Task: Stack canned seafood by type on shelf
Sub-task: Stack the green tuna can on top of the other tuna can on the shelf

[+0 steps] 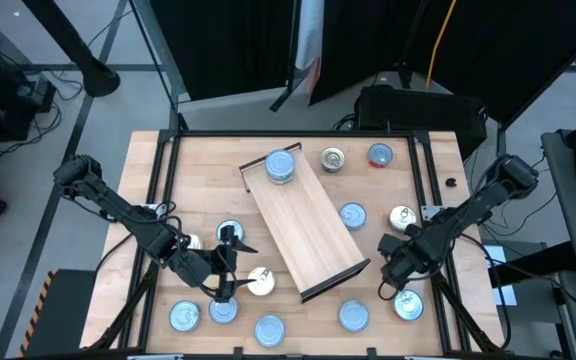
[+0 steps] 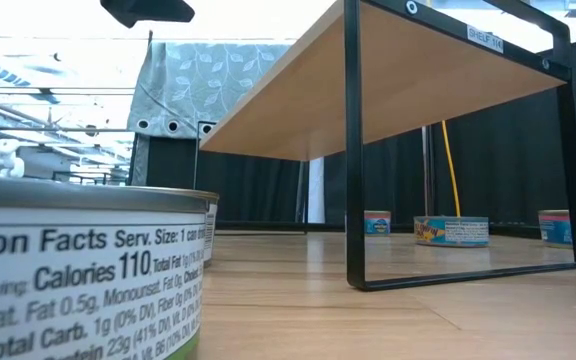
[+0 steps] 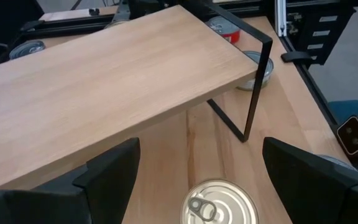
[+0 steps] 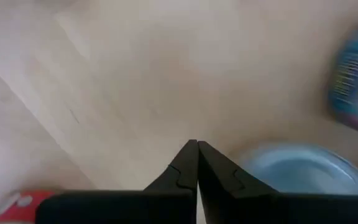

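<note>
A large light-wood tabletop (image 1: 198, 180) framed by dark rails fills the overhead view. Lying diagonally across its middle is the shelf (image 1: 303, 220), a long rectangular light-wood board on thin dark metal legs; the level view shows it raised above the table.

On the shelf's far end sits a stack of two round flat tins, the upper with a blue-white top (image 1: 281, 167). The other small round tins of canned seafood lie scattered on the tabletop around the shelf: a silver pull-tab tin (image 1: 333, 158) and a blue-topped tin (image 1: 380, 155) near the far edge, a blue-topped tin (image 1: 352, 215) just beside the shelf's right side, and a row of blue-topped tins along the near edge.

The left gripper (image 1: 230, 262) hovers near the shelf's near left side with its two dark fingers (image 3: 114, 168) spread wide apart, grasping nothing. A cream pull-tab tin (image 3: 219, 202) lies on the table between and just ahead of those fingers, beside the shelf's near leg.

The right gripper (image 1: 396, 272) moves at the shelf's right, fingers clenched together on nothing, a blue-topped tin (image 4: 303, 165) just beside its tips.
</note>
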